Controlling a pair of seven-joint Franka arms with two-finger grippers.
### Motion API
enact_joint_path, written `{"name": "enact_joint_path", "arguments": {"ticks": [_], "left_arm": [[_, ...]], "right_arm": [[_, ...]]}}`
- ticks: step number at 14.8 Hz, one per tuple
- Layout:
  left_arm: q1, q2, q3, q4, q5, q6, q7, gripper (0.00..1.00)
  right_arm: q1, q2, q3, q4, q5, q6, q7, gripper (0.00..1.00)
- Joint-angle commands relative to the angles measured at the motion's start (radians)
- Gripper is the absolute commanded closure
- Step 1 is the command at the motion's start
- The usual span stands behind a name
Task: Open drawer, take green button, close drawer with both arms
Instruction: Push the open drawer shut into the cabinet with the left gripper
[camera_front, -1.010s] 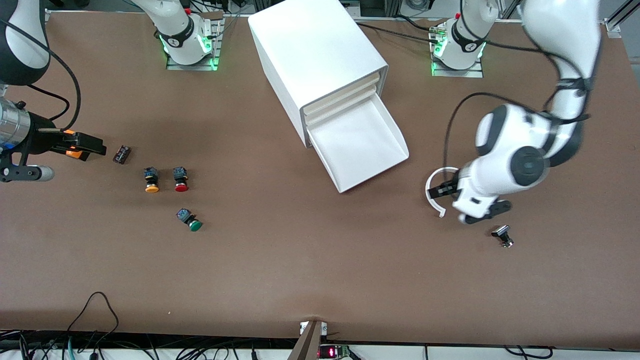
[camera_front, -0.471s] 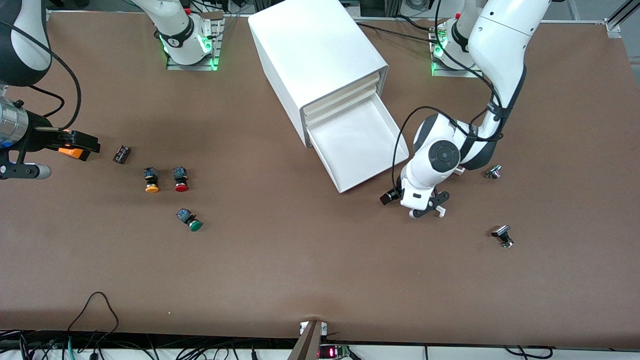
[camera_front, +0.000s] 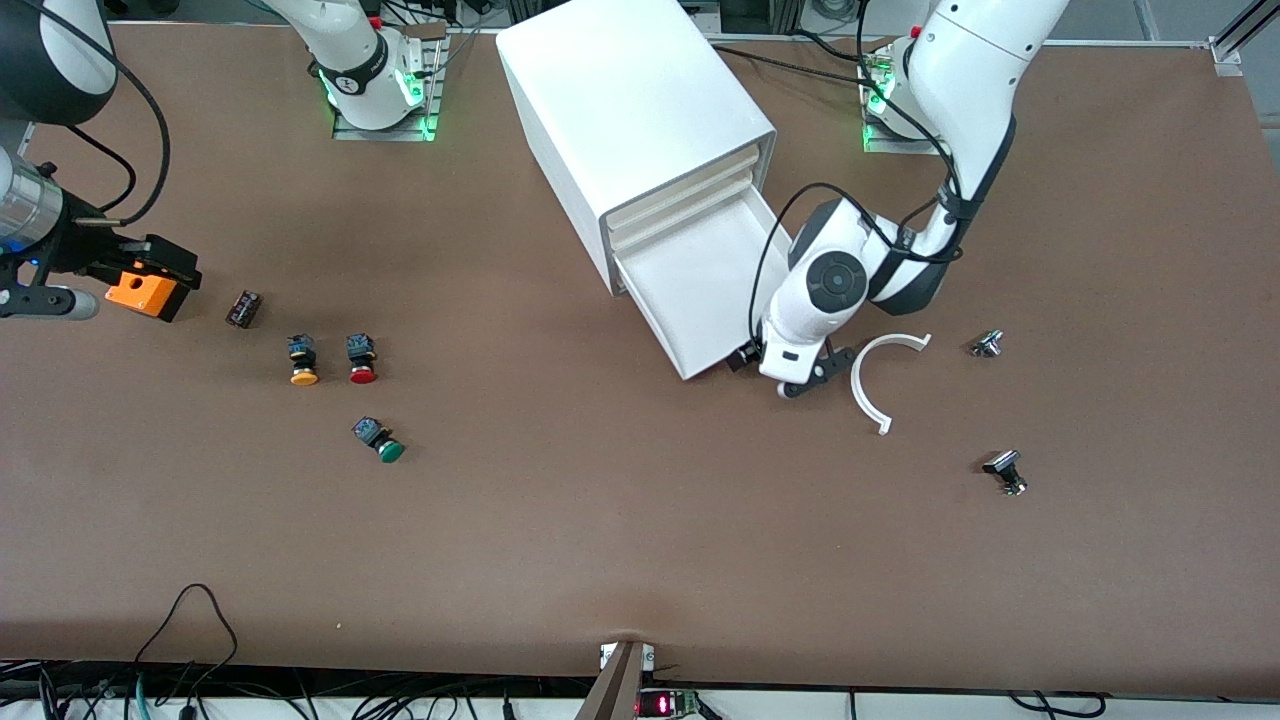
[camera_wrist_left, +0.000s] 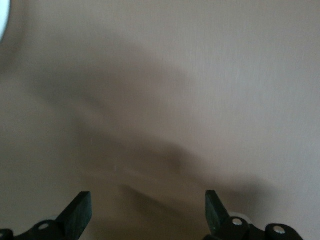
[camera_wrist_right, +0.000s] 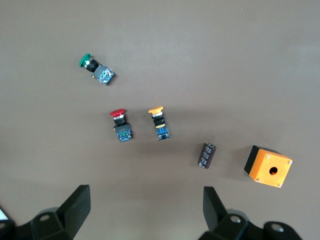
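The drawer (camera_front: 700, 290), bottommost in the white cabinet (camera_front: 630, 100), is pulled out and shows nothing inside. The green-capped button (camera_front: 380, 441) lies on its side on the table toward the right arm's end, also in the right wrist view (camera_wrist_right: 95, 68). My left gripper (camera_front: 780, 372) is low beside the drawer's front corner at the left arm's end; it is open and empty, with only bare table between its fingers (camera_wrist_left: 147, 212). My right gripper (camera_front: 180, 268) hangs open and empty (camera_wrist_right: 145, 207) over the table near an orange box, apart from the button.
A yellow-capped button (camera_front: 303, 361) and a red-capped button (camera_front: 361, 359) lie farther from the camera than the green one. A dark cylinder (camera_front: 243, 308) and an orange box (camera_front: 140, 291) lie near the right gripper. A white curved piece (camera_front: 868, 385) and two small metal parts (camera_front: 987, 343) (camera_front: 1005, 471) lie toward the left arm's end.
My left arm has swung from the left arm's end of the table to the drawer's front corner, uncovering the white curved piece. My right gripper has shifted a little, uncovering the orange box.
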Motion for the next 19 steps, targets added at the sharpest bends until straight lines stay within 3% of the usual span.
{"name": "enact_joint_path", "arguments": {"ticks": [1, 9, 13, 19], "left_arm": [[-0.001, -0.065, -0.07, -0.069, -0.09, -0.04, -0.061, 0.0], [-0.004, -0.069, -0.184, -0.093, -0.239, -0.1, -0.052, 0.0], [-0.004, -0.068, -0.203, -0.093, -0.242, -0.124, -0.052, 0.0], [0.004, -0.063, -0.227, -0.093, -0.242, -0.15, -0.046, 0.0]], "right_arm": [[-0.008, -0.023, -0.002, -0.011, -0.007, 0.012, -0.015, 0.0], [-0.006, -0.062, -0.005, -0.034, 0.002, -0.005, -0.013, 0.0], [-0.008, -0.108, -0.006, -0.092, 0.002, 0.007, -0.013, 0.0], [-0.008, -0.091, -0.01, -0.063, -0.001, 0.004, -0.006, 0.0]]}}
